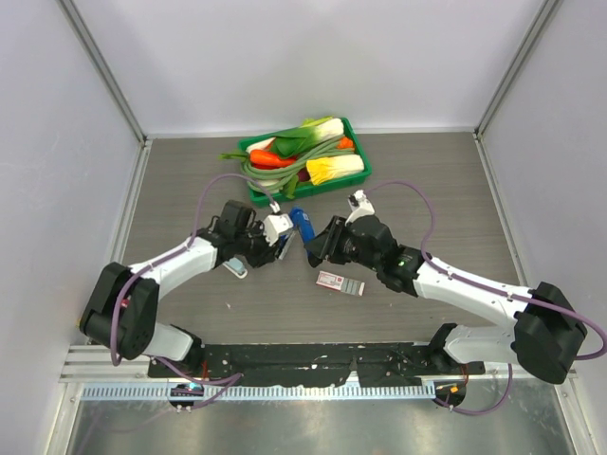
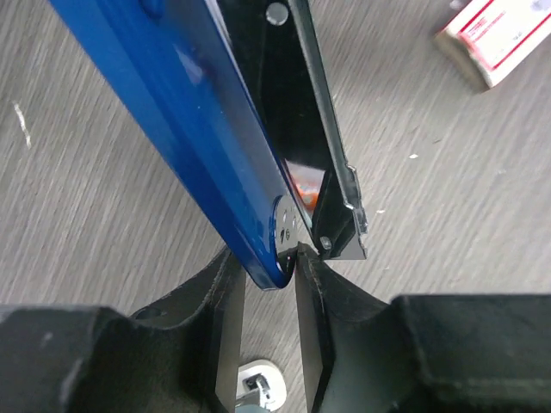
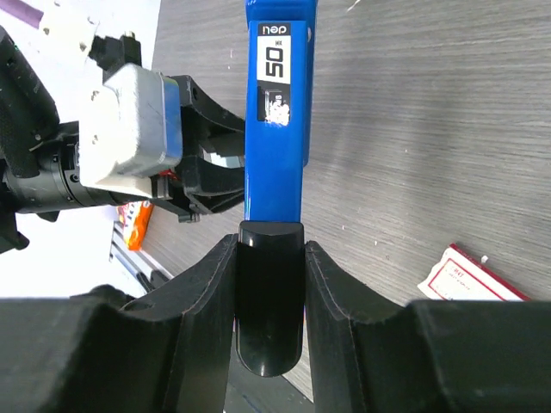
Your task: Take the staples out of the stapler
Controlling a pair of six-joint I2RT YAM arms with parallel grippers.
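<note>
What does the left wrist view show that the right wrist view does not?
Left wrist only: the stapler opened, its metal rail swung apart from the blue top, and the left pincer closing at the free front end. Right wrist only: the label on the stapler's top, the right pincer shut on its black end, and the left arm's grey housing. Both: the stapler, the red-and-white carton, the grey table.
</note>
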